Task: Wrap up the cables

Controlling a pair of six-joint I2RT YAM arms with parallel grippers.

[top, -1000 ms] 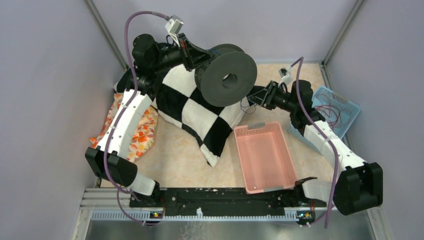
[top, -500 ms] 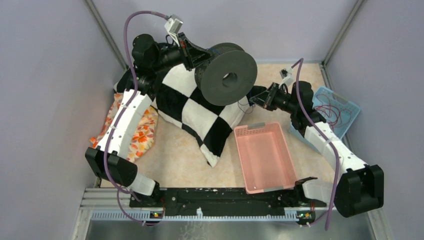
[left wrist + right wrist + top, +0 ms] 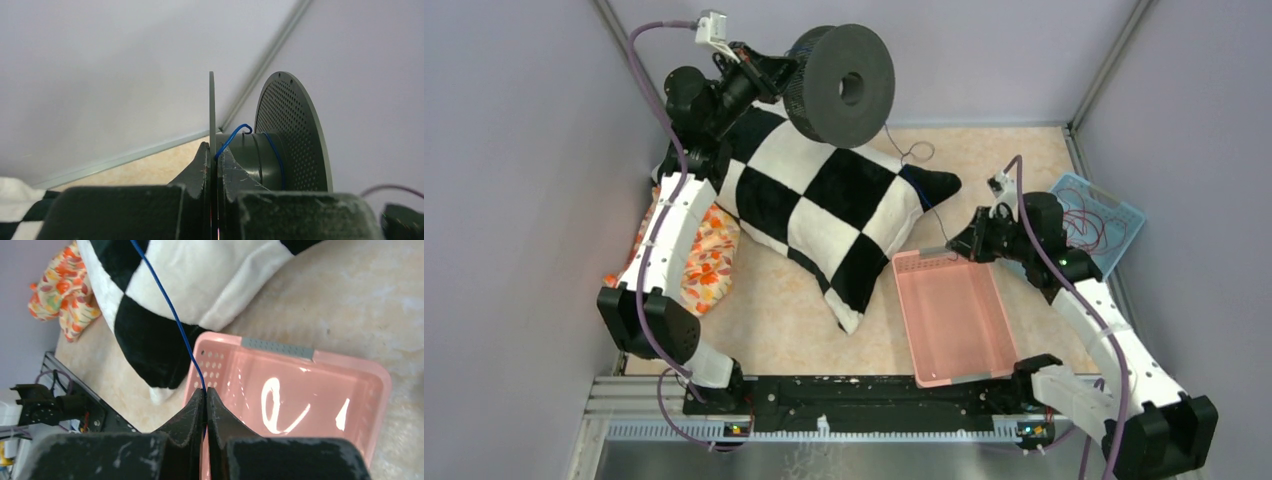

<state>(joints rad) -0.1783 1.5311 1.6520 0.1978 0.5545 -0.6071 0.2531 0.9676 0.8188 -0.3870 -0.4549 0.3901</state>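
1. Beige tabletop point(image 3: 794, 310) boxed in by lilac walls point(image 3: 514, 200); I log both arm bases at its near edge.
2. Pink basket point(image 3: 954, 320): right of centre, flat on the table, close to the bases.
3. Right gripper point(image 3: 959, 243): over the pink basket's far edge. On its wrist camera I see the fingers pressed together, pinching the cable.
4. Cable point(image 3: 172, 310): thin, dark blue. It leaves that pinch in a nearly straight line and crosses the pillow's edge. From overhead I see a small loop of it lying on the table beyond the pillow's far right corner.
5. Pillow point(image 3: 824, 210): black-and-white checks, centre-left, its left side against an orange flowered cloth point(image 3: 704, 265).
6. Blue basket point(image 3: 1114, 215): by the right wall, red wires point(image 3: 1084, 220) inside.
7. Spool point(image 3: 839, 88): dark grey, held in the air above the pillow's far end. A turn of cable sits on its hub, and one blue end sticks up in a hook.
8. Left gripper point(image 3: 214, 157): clenched on the rim of the spool's near disc.
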